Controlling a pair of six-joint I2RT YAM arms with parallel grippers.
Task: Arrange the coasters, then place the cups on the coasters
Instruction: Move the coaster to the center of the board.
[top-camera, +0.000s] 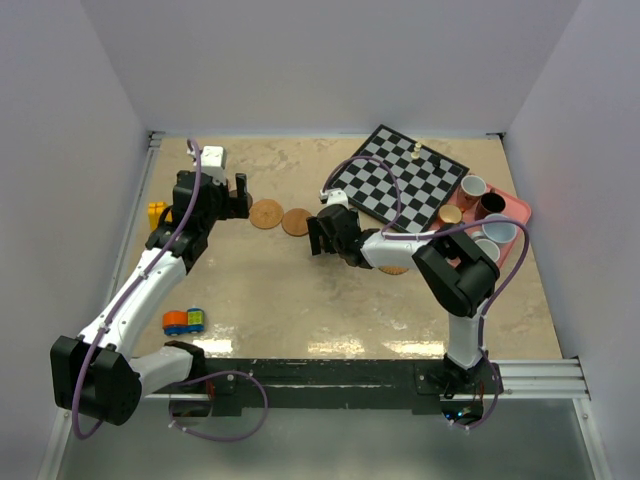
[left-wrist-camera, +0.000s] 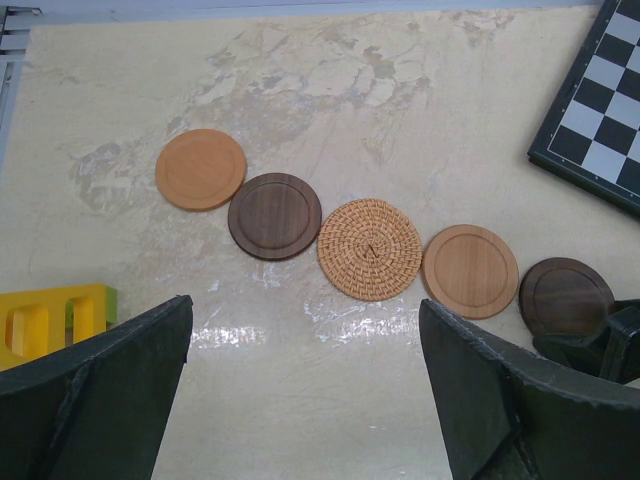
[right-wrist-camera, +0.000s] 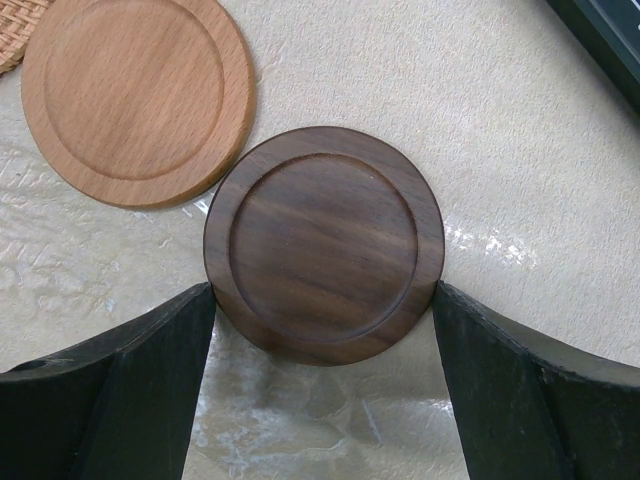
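We are arranging coasters: the right gripper (right-wrist-camera: 322, 292), jaws wide, pinches the dark brown coaster (right-wrist-camera: 325, 240) at four o'clock of a tan coaster (right-wrist-camera: 135, 95); the left gripper (left-wrist-camera: 305, 305) gapes empty. Next, we release and lift clear.

Right wrist view: the woven coaster (right-wrist-camera: 12, 30) is cropped by the upper-left corner, the chessboard (right-wrist-camera: 605, 25) by the upper-right. Left wrist view: the yellow block (left-wrist-camera: 40, 320) is cut by the left edge; the end dark coaster (left-wrist-camera: 562, 295) is partly covered by the right gripper (left-wrist-camera: 590, 335).
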